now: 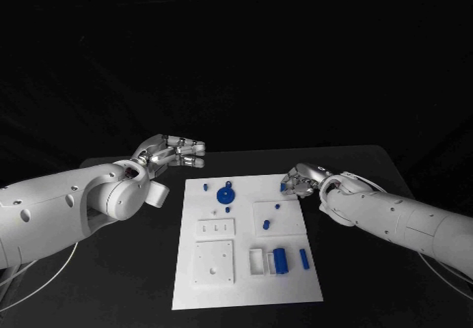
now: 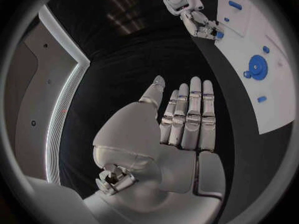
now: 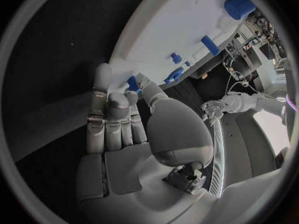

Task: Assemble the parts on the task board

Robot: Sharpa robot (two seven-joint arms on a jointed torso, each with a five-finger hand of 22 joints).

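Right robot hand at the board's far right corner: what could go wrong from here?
1. The right robot hand appears to pinch a small blue part at the task board edge; a loose pinch could drop it onto the black table.
2. The blue gear and small blue pegs lie nearby; a sweep inward might knock them.

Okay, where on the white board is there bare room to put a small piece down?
The bare strip of the white task board along its near edge is free. Its far end is crowded: round blue gear, small blue pieces, and the right hand at its corner.
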